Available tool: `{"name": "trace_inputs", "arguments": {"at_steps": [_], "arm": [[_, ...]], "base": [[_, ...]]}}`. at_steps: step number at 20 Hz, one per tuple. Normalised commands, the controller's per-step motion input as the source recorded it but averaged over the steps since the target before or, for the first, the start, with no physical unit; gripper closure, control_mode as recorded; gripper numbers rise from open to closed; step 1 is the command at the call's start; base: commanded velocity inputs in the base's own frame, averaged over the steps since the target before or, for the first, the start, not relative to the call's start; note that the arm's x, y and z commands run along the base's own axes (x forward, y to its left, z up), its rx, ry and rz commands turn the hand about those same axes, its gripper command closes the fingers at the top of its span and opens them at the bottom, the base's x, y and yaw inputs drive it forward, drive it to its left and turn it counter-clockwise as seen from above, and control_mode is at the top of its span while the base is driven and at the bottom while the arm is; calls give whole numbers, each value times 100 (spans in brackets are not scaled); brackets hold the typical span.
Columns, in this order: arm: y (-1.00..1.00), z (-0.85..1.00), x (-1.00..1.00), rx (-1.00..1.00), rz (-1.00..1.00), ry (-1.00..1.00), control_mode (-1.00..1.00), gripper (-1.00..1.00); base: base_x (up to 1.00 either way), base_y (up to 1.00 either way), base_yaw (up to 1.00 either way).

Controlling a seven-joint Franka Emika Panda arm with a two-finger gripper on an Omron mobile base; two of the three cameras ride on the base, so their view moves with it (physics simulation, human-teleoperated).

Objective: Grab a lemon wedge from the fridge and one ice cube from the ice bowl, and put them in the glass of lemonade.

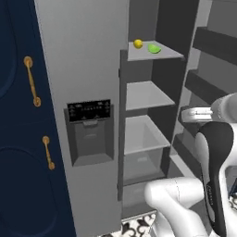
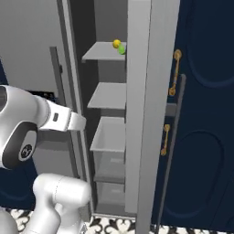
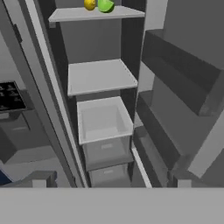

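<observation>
The grey steel fridge (image 1: 88,69) stands with its right door swung open and its left door shut. The lime-green lemon wedge (image 1: 154,48) lies on the top shelf (image 1: 169,54), just right of a small round yellow fruit (image 1: 138,43). Both also show at the top of the hand view, the lemon wedge (image 3: 105,5) beside the yellow fruit (image 3: 89,4). My gripper (image 3: 109,180) is open and empty. It is at about the height of the top shelf, in front of the open compartment. The ice bowl, ice cube and glass of lemonade are out of view.
The open door (image 3: 183,74) with its dark bins stands to the right of the shelves. Lower down are a bare middle shelf (image 3: 100,76) and a clear drawer (image 3: 105,120). The black dispenser recess (image 1: 90,132) is on the left door. Navy cabinets (image 1: 14,139) flank the fridge.
</observation>
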Motion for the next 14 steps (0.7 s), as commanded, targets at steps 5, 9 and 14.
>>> {"name": "trace_inputs", "arguments": {"at_steps": [5,9,14], "arm": [[0,0,0,0,0,0,100,-100],[0,0,0,0,0,0,100,-100],[0,0,0,0,0,0,100,-100]], "base": [[66,9,0],[69,-26,0],[70,-49,3]]}}
